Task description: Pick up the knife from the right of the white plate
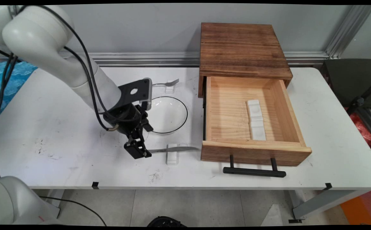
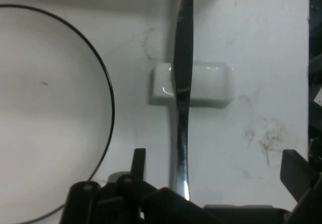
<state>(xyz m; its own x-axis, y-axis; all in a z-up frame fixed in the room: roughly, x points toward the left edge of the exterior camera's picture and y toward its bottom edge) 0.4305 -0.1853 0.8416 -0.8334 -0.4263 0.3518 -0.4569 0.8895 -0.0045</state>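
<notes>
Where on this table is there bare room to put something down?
Bare patches: the table's left part, and the front strip near the knife. The open drawer has bare wood left of its white rest. It is crowded between plate, fork, knife and end effector.

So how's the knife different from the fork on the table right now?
The knife lies on the table's near side, in front of the plate, with the gripper over its handle end; the fork lies beyond the plate with nothing near it. The knife ends in a plain blade, the fork in tines. Both are silver and each lies across a small white rest.
</notes>
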